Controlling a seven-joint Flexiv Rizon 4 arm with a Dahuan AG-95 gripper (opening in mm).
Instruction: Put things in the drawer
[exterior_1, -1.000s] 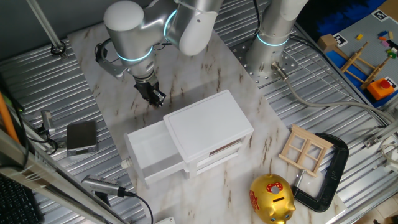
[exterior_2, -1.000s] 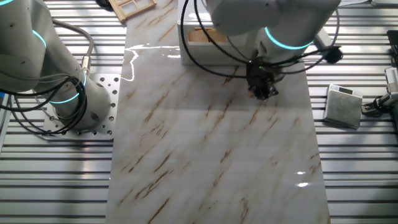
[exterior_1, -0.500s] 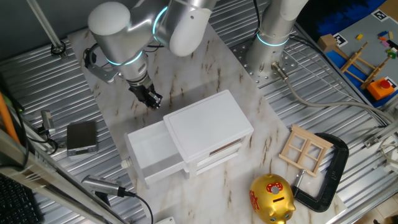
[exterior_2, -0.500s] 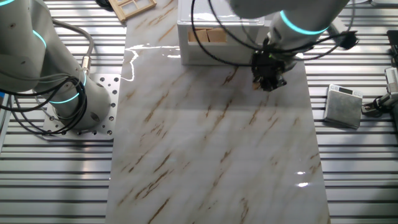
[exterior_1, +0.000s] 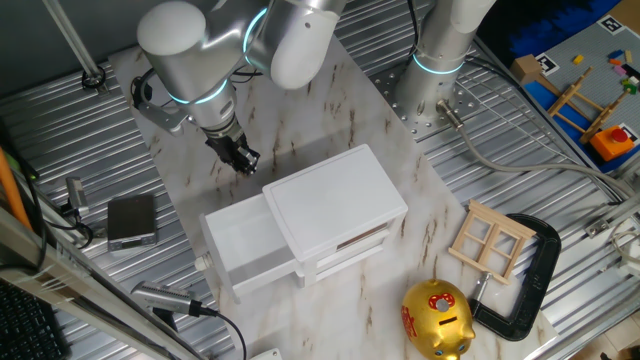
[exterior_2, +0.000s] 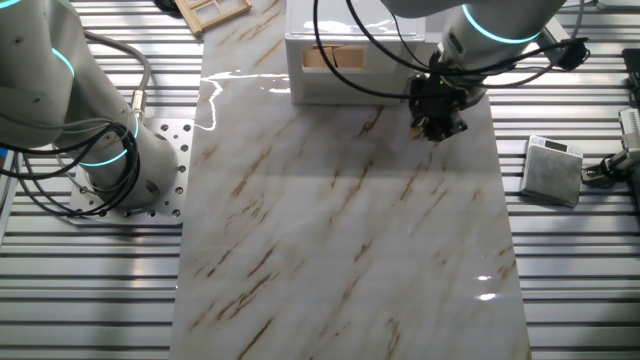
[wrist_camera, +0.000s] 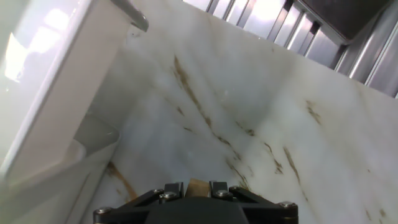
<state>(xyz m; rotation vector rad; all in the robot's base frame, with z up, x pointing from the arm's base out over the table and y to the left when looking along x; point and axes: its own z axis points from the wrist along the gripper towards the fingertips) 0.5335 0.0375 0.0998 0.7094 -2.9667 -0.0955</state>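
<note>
My gripper hangs over the marble board just behind the white cabinet, near its back left corner. In the hand view the gripper is shut on a tiny brown block pinched between the two black fingers. The top drawer stands pulled out toward the front left, its white inside bare. The other fixed view has the gripper just in front of the cabinet. A white cabinet wall fills the left of the hand view.
A gold piggy bank, a wooden window frame and a black clamp lie to the cabinet's right. A grey box sits left of the board. A second arm's base stands at the back.
The gripper, still holding the block, has shifted a little to the left behind the cabinet; over the last half second it barely moved. The drawer stays open.
</note>
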